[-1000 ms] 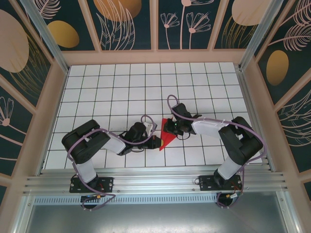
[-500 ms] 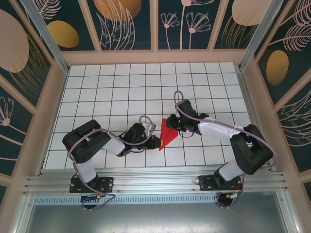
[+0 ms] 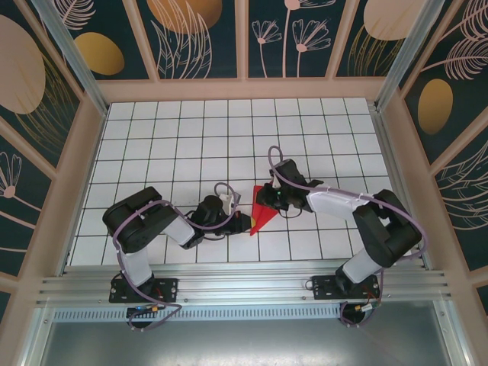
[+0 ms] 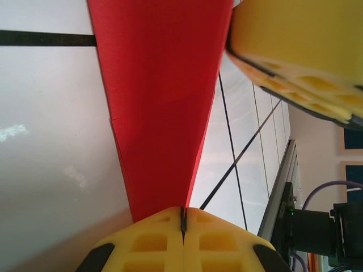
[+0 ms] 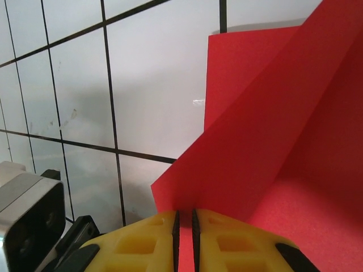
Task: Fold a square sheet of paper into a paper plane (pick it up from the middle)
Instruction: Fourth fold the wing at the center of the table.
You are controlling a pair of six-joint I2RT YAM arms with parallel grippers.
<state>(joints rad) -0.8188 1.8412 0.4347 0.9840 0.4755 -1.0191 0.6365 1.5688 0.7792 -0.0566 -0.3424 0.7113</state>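
Your left gripper point(image 4: 182, 220) has its yellow ribbed pads pressed flat together on the narrow tip of the folded red paper point(image 4: 164, 102). In its wrist view the paper widens from the pads toward 12 o'clock, and one of the right gripper's fingers point(image 4: 295, 45) sits at 1 o'clock, just beside the paper's edge. Your right gripper point(image 5: 184, 222) is all but closed, with a thin slot between the pads, and it is over a folded layer of the same paper point(image 5: 272, 147), which slopes up toward 1 o'clock as a raised flap.

From above, the paper point(image 3: 261, 217) is a slim pointed wedge between the two claws. The left gripper point(image 3: 244, 223) is at its 8 o'clock side and the right gripper point(image 3: 268, 201) at its 1 o'clock end. The paper is thin, matte and plain, with crisp straight creases. You cannot tell whether its underside touches the surface.

The table point(image 3: 191, 137) is glossy white tile with black grid lines, and it is open toward 12 o'clock. The aluminium rail point(image 3: 244, 286) lies near at 6 o'clock. The side walls point(image 3: 91, 152) stand well apart at 3 and 9 o'clock.
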